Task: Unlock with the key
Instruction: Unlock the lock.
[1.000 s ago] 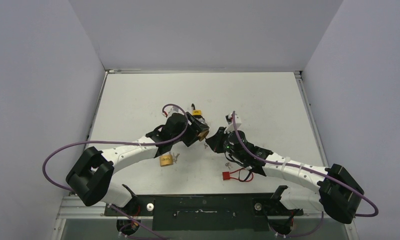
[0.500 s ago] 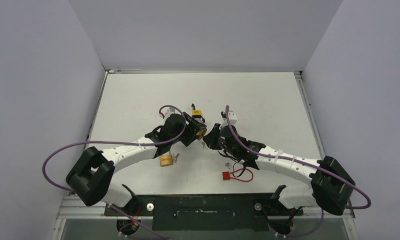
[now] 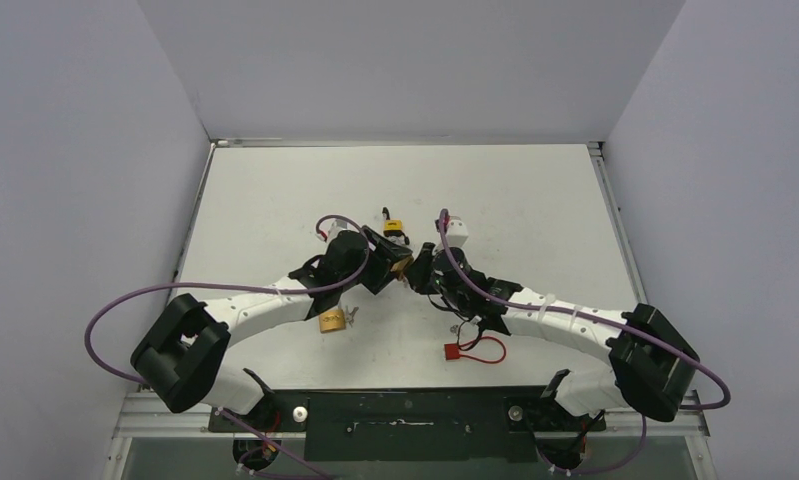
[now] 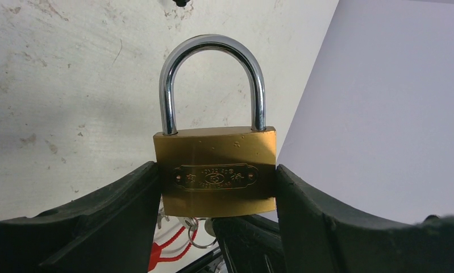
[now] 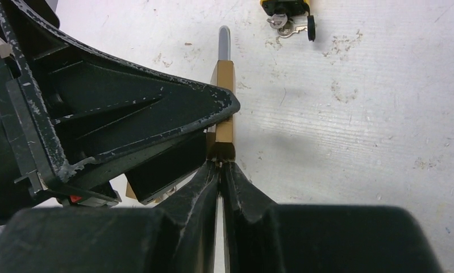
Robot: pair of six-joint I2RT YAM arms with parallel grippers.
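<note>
Closest to me on the white scuffed table (image 3: 535,200) lies a red tag with a red cord loop (image 3: 469,349), right of centre. A small silver key ring (image 4: 195,234) shows in the left wrist view, just beside that red cord. I cannot tell how many keys hang on it. Left of centre, just beside the left arm, a second small brass padlock (image 3: 331,321) rests flat on the table.

Further in, the two arms meet at the middle. My left gripper (image 3: 399,263) stands partly open, its two black fingers (image 4: 116,210) clamped on either side of the brass padlock with the steel shackle (image 4: 215,179). That lock sits upright in the grip, with its stamped label facing the wrist camera. Both legs of the shackle enter the body, so it is not yet unlocked. It is held above the table, not on it.

My right gripper (image 5: 220,166) comes in from the right with its fingers pressed together. Their tips touch the bottom edge of the brass padlock, which the right wrist camera sees edge-on. I cannot tell whether a key blade is pinched between them, as nothing shows past the tips.

Beyond the grippers, a yellow-and-black padlock (image 3: 394,227) lies on the table with silver keys in it.
</note>
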